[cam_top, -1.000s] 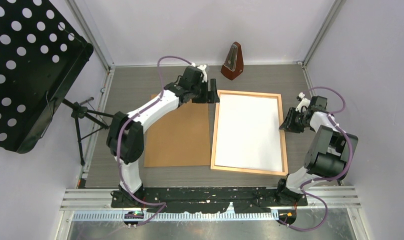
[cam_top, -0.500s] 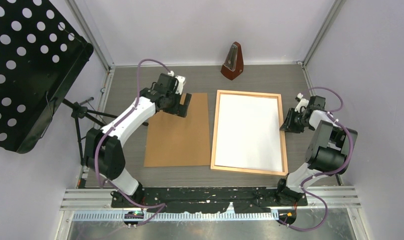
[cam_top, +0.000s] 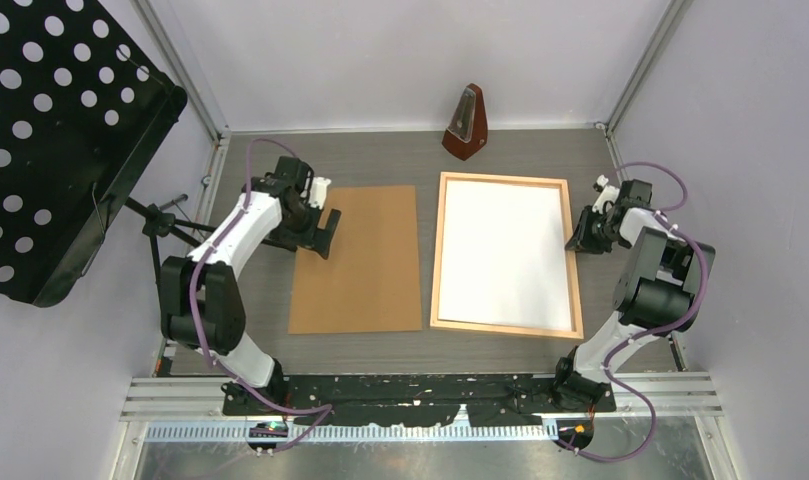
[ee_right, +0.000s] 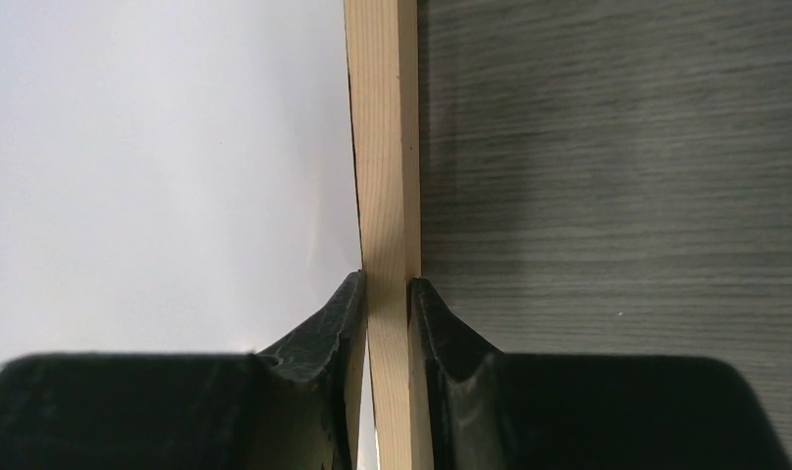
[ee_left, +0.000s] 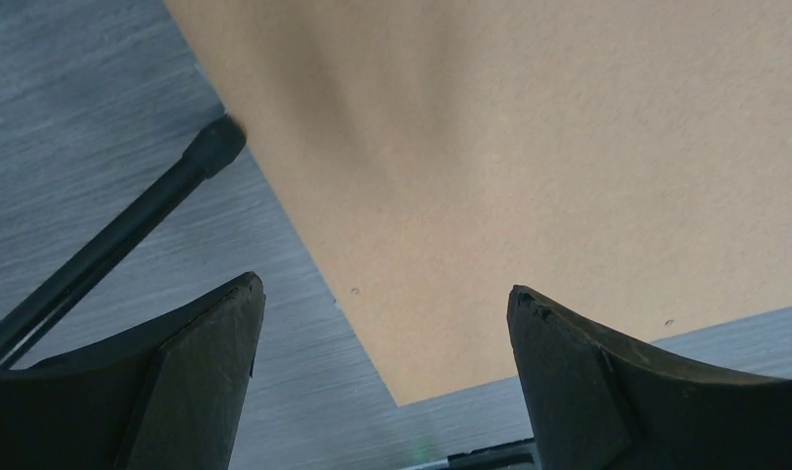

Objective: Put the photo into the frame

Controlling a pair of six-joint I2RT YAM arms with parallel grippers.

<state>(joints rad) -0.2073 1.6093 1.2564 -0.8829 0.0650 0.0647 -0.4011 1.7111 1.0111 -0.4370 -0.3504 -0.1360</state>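
Top view: the frame lies flat on the grey tabletop, on the 3 o'clock half, long sides running 12 to 6. The photo sits inside the moulding, plain white back up, and fills nearly the whole opening; the printed side is not visible. The brown backing board lies flat just beside the frame at its 9 o'clock, with a narrow strip of tabletop between the two. Right tool is at the frame's 3 o'clock rail, up toward 2 o'clock. Right wrist view: right tool is pressed onto the pale wood rail, one finger on the inner side over the white sheet, the other on the outer side over bare tabletop, so it is pinching the frame. Left tool is at the board's 9 o'clock edge, up toward its 10 o'clock corner. Left wrist view: left tool is spread wide, with nothing between the fingers; beneath them are the board, one of its corners and grey tabletop. The tips do not touch the board. A black tripod leg crosses that view at 9 o'clock. It belongs to the perforated black music stand, off the tabletop at 10 o'clock. A dark red metronome stands upright at the 12 o'clock edge, well apart from the frame.
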